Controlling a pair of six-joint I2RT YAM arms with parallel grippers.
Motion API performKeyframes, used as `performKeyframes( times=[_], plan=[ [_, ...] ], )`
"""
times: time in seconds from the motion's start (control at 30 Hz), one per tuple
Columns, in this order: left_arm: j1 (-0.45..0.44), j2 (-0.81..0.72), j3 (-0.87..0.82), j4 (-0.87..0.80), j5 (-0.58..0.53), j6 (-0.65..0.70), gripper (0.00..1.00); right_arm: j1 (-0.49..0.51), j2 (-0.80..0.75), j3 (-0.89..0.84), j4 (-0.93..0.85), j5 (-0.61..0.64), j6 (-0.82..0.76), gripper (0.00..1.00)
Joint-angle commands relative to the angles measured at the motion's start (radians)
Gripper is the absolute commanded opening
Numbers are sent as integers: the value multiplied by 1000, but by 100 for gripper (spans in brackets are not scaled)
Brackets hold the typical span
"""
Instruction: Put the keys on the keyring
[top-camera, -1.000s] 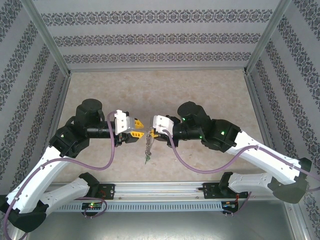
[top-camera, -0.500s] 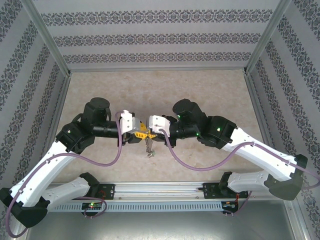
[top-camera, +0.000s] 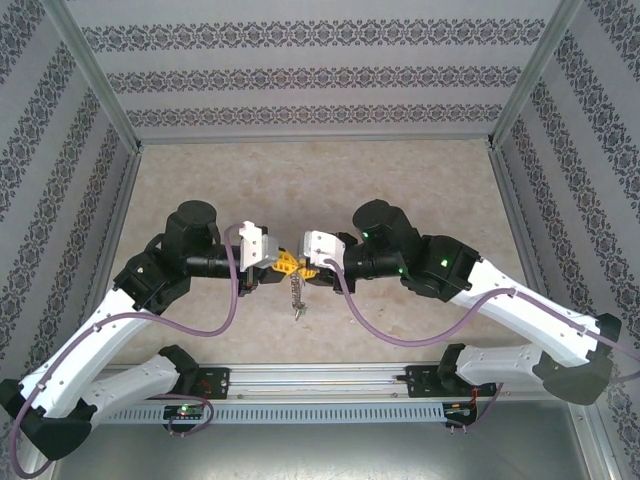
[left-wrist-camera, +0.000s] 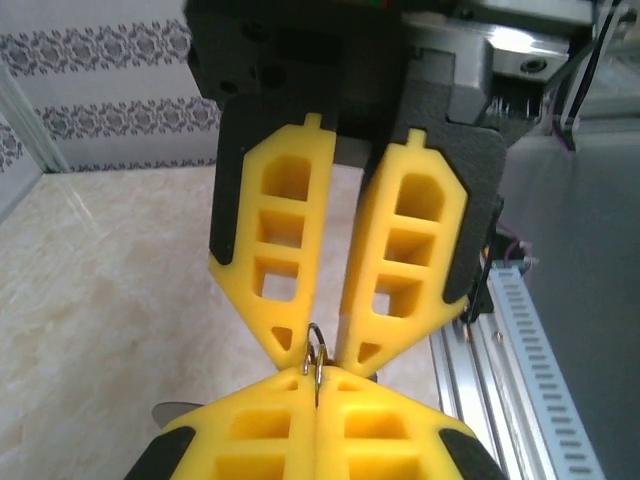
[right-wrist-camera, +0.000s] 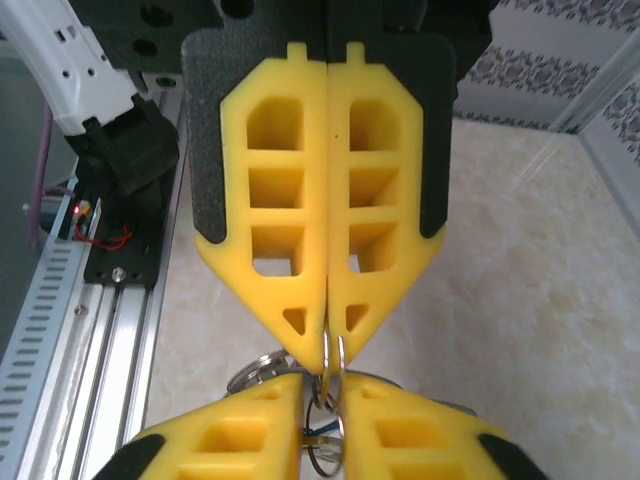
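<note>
Left gripper (left-wrist-camera: 316, 388) pinches the keyring (left-wrist-camera: 314, 352) tight. Right gripper (right-wrist-camera: 322, 380) is a little open around it, above the table's (top-camera: 420, 180) middle.

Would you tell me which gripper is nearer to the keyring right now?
Left. The left gripper is clamped shut on the keyring. The right gripper meets it tip to tip, with its fingers slightly parted around the same ring.

left claw (left-wrist-camera: 316, 385) at btm, yellow fingers pressed tog., thin wire ring (left-wrist-camera: 315, 345) pinched upright at tips. right claw (left-wrist-camera: 322, 352) opp., fingers slightly apart, tips either side of ring. beige surface (left-wrist-camera: 100, 280) below; alu rail (left-wrist-camera: 520, 380) at rt.
</note>
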Motion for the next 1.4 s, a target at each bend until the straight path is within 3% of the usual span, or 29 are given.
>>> performKeyframes(
  times=[0.0, 0.2, 0.33, 0.43, 0.53, 0.63, 0.7, 0.8, 0.93, 1.17, 1.27, 1.37],
  plan=[
    [-10, -34, -41, 260, 61, -151, 0, 12, -43, -53, 85, -30, 29, 22],
    [-11, -72, -109, 433, 93, -268, 0, 12, -79, -83, 123, -22, 47, 18],
    [-9, -81, -128, 472, 107, -300, 0, 12, -96, -97, 151, -16, 52, 10],
    [-9, -72, -114, 414, 105, -264, 0, 12, -96, -92, 158, -10, 49, 1],
    [-10, -44, -61, 261, 81, -181, 0, 12, -86, -68, 132, 28, 41, 0],
    [-12, -16, -1, 73, 16, -61, 20, 11, -52, -11, 52, 88, 18, 0],
    [-14, -1, 26, -17, -30, 4, 22, 12, -16, 35, -14, 111, 2, 0],
    [-17, 28, 64, -113, -72, 75, 17, 12, 30, 94, -87, 122, -17, 0],
    [-21, 51, 89, -168, -97, 121, 0, 14, 39, 116, -94, 106, -22, 0],
    [-21, 31, 59, -58, -68, 55, 0, 14, 0, 78, -48, 88, -5, 0],
    [-20, -9, 6, 136, -17, -67, 0, 14, -22, 34, -5, 77, 14, 14],
    [-15, -35, -50, 334, 18, -193, 0, 14, -38, -4, 33, 51, 40, 20]
  ],
)
